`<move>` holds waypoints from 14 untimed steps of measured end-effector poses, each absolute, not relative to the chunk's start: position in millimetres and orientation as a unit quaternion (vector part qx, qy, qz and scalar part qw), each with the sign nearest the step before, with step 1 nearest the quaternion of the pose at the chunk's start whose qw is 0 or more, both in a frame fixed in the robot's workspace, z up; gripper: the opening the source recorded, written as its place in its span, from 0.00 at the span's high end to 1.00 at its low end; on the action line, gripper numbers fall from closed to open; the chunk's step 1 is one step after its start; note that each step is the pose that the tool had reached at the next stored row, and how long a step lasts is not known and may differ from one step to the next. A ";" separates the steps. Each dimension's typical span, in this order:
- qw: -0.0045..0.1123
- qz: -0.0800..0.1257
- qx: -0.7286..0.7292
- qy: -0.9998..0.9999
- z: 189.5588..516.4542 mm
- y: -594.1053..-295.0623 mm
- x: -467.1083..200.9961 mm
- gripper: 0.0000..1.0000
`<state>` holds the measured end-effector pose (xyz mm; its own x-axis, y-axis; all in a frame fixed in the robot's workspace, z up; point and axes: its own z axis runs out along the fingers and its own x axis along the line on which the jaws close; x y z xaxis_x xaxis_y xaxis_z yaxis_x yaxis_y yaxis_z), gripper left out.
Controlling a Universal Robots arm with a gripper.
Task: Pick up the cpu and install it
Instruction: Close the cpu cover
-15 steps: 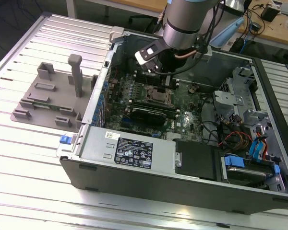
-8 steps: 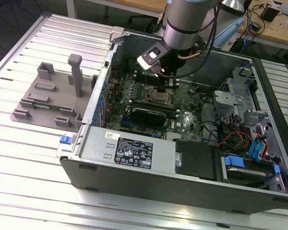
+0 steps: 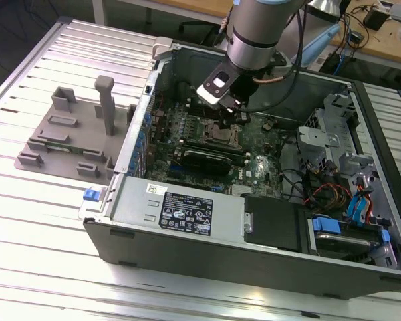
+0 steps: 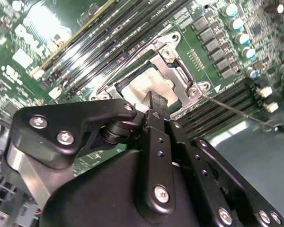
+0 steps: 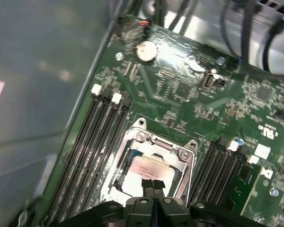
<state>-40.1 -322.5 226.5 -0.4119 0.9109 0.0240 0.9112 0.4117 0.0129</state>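
Step in hand: seating, as I judge it, since the cpu [image 5: 146, 169] lies flat inside the socket frame [image 5: 157, 143] on the motherboard [image 5: 180, 85]
Pincer [image 5: 153, 184]: clenched with nothing between the fingers, its tips resting on the cpu's silver top in the first wrist view
Place: inside the open computer case [image 3: 187, 215] on the bench [image 3: 40, 221]
Next move calls for: a light, square touch so the chip sits level in its frame

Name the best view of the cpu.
First wrist view: the cpu sits in the socket, mostly uncovered. The second wrist view has the gripper across it; the exterior view leaves it indistinct.
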 end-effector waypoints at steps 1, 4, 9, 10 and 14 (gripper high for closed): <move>0.007 -0.012 -0.534 -0.846 226.4 -322.5 -40.1 0.89; 0.007 -0.012 -0.503 -0.864 226.2 -322.5 -40.1 0.89; 0.008 -0.011 -0.448 -0.894 225.7 -322.5 -40.1 0.89; 0.008 -0.011 -0.437 -0.899 225.5 -322.5 -40.1 0.89; 0.008 -0.011 -0.392 -0.920 225.1 -322.5 -40.1 0.89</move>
